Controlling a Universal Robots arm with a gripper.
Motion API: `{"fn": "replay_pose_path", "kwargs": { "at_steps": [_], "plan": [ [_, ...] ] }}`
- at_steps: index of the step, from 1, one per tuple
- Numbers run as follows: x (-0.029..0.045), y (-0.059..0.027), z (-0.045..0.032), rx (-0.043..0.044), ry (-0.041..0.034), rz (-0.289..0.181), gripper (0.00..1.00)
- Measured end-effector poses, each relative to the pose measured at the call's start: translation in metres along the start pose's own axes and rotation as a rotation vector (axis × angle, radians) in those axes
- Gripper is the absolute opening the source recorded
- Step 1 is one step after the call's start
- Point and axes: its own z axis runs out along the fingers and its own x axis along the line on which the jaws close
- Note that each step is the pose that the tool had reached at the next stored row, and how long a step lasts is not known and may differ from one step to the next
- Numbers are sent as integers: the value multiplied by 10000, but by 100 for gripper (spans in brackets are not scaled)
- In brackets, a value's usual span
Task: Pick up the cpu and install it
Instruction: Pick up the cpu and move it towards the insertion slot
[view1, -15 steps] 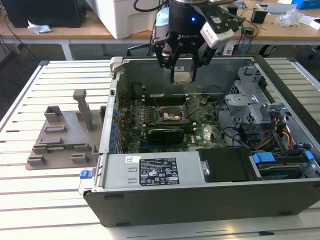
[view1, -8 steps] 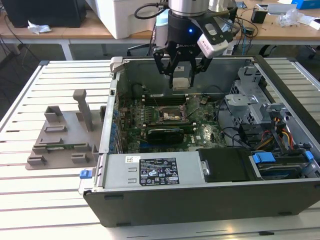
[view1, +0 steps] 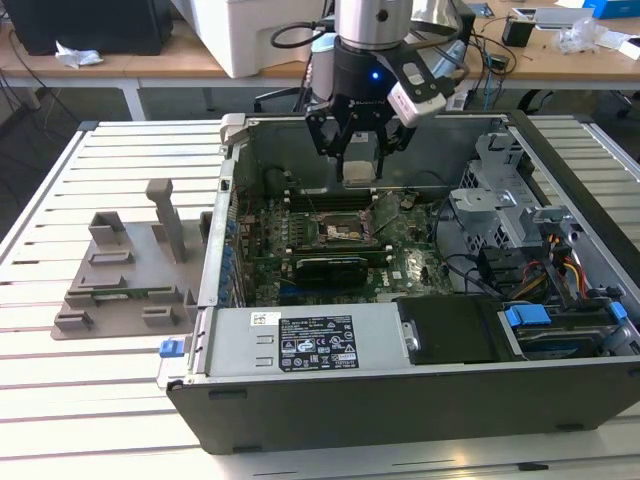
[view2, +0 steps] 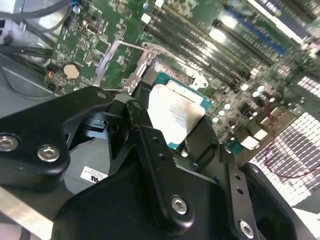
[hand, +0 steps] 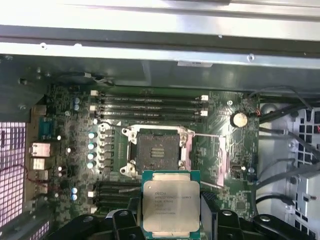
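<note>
My gripper (view1: 359, 165) hangs over the open computer case (view1: 400, 380), shut on the cpu (view1: 359, 170), a flat square chip with a silver top. In the first wrist view the cpu (hand: 171, 204) sits between the black fingers (hand: 122, 222), level and above the motherboard. The open cpu socket (hand: 157, 151) lies just beyond the chip, its metal frame raised to one side. In the second wrist view the cpu (view2: 175, 116) is clamped between the fingers (view2: 150, 155) over the green board. The socket (view1: 345, 235) in the exterior view is below the gripper.
A grey plastic tray (view1: 125, 275) lies on the slatted table at the exterior view's left. Inside the case are memory slots (hand: 150, 105), a black card (view1: 330, 268), a power supply (view1: 300, 345) and drive bays with cables (view1: 555, 270). The case walls surround the board.
</note>
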Motion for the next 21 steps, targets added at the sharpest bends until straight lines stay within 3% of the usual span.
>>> {"fn": "replay_pose_path", "kwargs": {
  "at_steps": [16, 21],
  "plan": [
    [8, 160, 284, 15, 1, -1, 55],
    [9, 159, 296, 37, 2, -2, 55]
  ]
}}
